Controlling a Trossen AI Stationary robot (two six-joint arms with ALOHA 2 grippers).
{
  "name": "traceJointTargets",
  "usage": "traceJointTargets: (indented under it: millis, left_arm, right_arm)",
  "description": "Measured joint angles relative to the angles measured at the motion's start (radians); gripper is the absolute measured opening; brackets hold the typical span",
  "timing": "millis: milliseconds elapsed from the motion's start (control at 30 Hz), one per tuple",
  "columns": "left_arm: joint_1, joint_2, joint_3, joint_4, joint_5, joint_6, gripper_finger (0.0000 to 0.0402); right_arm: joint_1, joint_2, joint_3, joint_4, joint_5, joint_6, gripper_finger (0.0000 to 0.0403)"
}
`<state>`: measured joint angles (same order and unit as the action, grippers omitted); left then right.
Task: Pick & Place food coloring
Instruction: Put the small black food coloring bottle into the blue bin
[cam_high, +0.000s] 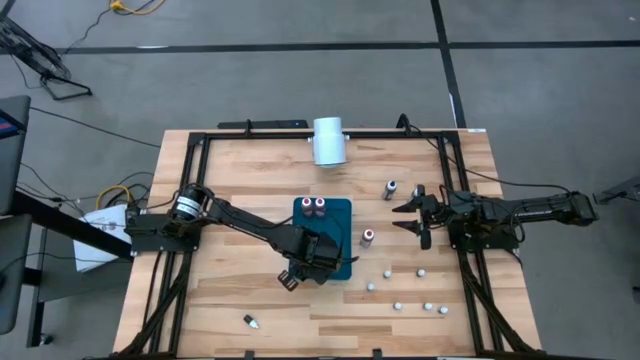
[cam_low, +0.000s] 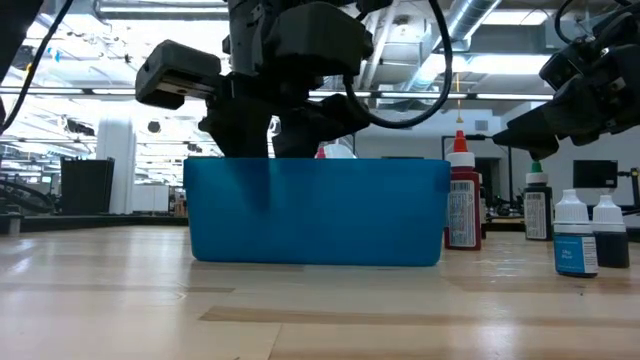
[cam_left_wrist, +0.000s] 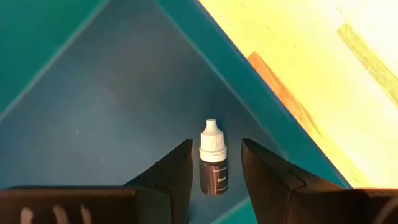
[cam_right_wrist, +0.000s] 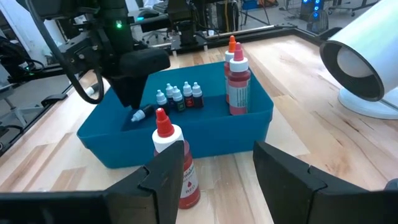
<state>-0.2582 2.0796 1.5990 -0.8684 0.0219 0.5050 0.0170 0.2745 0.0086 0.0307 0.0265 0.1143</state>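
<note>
The food coloring is a set of small bottles. One dark bottle with a white cap (cam_left_wrist: 213, 167) lies on the floor of the blue tray (cam_high: 340, 215), near a corner. My left gripper (cam_left_wrist: 216, 146) points down into the tray, open, one finger on each side of this bottle with a gap on both sides. Two tall red bottles (cam_right_wrist: 238, 81) and several small ones (cam_right_wrist: 179, 96) stand in the tray. A red bottle (cam_high: 368, 237) stands on the table right of the tray. My right gripper (cam_high: 405, 217) waits open at the right, away from the bottles.
A large white cylinder (cam_high: 328, 140) lies at the table's far edge. A dark bottle (cam_high: 390, 189) stands far right of the tray. Several tiny bottles (cam_high: 398, 306) are scattered at the near right, and one (cam_high: 250, 321) lies at the near left.
</note>
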Motion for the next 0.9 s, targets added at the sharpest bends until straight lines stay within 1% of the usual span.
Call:
traceJointTargets:
  millis: [167, 333, 533, 900]
  left_arm:
    - [0.002, 0.027, 0.006, 0.014, 0.002, -0.004, 0.0128]
    - [0.005, 0.022, 0.012, 0.027, 0.001, -0.013, 0.0128]
    - [0.012, 0.034, 0.011, 0.022, 0.033, -0.051, 0.0128]
    - [0.012, 0.039, 0.012, 0.007, 0.036, -0.075, 0.0128]
  right_arm:
    - [0.000, 0.000, 0.000, 0.000, 0.000, 0.000, 0.0184]
    - [0.000, 0.000, 0.000, 0.005, 0.000, 0.000, 0.0184]
    - [0.000, 0.000, 0.000, 0.004, 0.000, 0.000, 0.0184]
    - [0.000, 0.000, 0.000, 0.001, 0.000, 0.000, 0.0184]
